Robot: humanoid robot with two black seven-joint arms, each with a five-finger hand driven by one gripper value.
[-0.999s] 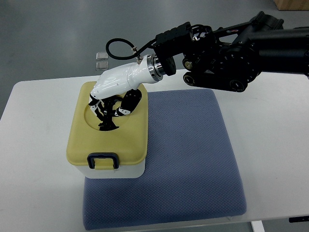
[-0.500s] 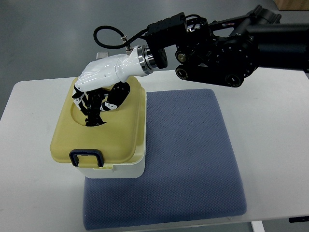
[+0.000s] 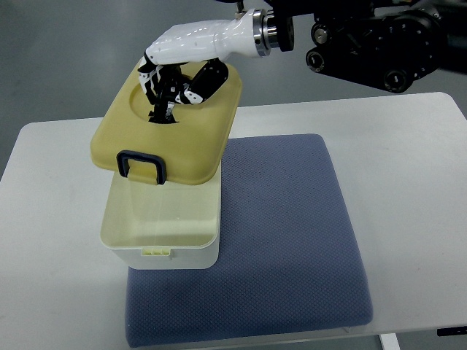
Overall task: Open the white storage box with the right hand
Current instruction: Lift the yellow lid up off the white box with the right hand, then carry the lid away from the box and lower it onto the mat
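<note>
A robot test bench in a lab or workshop room.

You are looking down on a plain white table [image 3: 408, 146] standing on a bare grey floor [image 3: 58, 51], with nothing homely around it. A blue-grey foam pad [image 3: 292, 240] covers part of the tabletop as a work mat. The black jointed robot arm [image 3: 379, 40] with exposed bolts and a metal wrist ring reaches in from the right, which marks this as a place for machine trials.

I see a white table [image 3: 51, 240] with rounded corners standing on a smooth grey floor [image 3: 58, 51]. A blue-grey textured mat [image 3: 284, 248] lies flat on it, reaching its near edge. Light is even.
</note>
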